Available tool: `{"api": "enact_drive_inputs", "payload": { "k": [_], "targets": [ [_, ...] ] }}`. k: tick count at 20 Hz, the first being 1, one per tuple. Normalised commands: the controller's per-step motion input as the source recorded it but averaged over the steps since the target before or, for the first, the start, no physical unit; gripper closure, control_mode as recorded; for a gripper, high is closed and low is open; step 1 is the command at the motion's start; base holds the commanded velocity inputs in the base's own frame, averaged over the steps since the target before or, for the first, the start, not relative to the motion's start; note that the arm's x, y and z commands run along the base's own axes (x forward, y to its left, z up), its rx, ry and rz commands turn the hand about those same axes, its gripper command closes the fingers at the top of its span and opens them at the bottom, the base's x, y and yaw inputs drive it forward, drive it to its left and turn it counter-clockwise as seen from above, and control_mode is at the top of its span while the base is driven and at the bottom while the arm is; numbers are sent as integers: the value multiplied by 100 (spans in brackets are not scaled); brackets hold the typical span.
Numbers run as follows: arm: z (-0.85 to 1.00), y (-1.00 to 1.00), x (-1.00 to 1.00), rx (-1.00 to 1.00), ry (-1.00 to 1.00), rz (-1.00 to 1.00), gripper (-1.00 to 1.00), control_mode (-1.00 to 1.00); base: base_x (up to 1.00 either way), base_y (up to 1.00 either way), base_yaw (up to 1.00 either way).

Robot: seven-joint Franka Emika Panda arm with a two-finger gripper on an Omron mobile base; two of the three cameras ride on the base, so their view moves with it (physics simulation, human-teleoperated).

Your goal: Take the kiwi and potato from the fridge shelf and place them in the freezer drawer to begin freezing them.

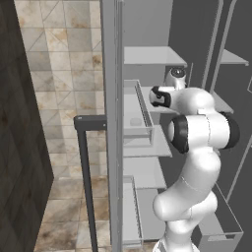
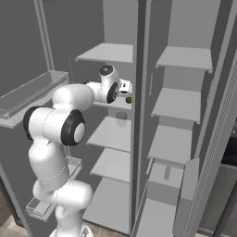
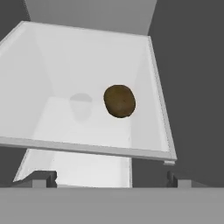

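And there's the kiwi point(image 3: 119, 101), a fuzzy brown oval, sitting on the pale fridge shelf point(image 3: 65, 131) toward its right edge (a faint round grey patch marks the shelf just left of it). The gripper point(image 3: 111, 179) hangs in front with its two dark fingertips point(image 3: 43, 178) spread wide apart, nothing between them. From the right base view, the hand is at that same shelf point(image 2: 118, 104) with the kiwi point(image 2: 129, 99) just beyond it.

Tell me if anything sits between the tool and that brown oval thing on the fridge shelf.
Nothing visible does. The open tool faces the brown oval item, kiwi or potato, on the pale grey flat fridge shelf; only the shelf's front edge and bare surface lie between them.
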Motion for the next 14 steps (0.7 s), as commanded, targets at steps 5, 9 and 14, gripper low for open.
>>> {"api": "enact_drive_inputs", "payload": {
  "k": [5, 9, 14],
  "targets": [
    [-34, -11, 52, -1, 7, 0, -100, -100, 0, 0, 0],
    [-27, -13, 52, 0, 3, 0, -100, -100, 0, 0, 0],
    [-16, -12, 53, 0, 0, 0, -100, -100, 0, 0, 0]
  ]
}}
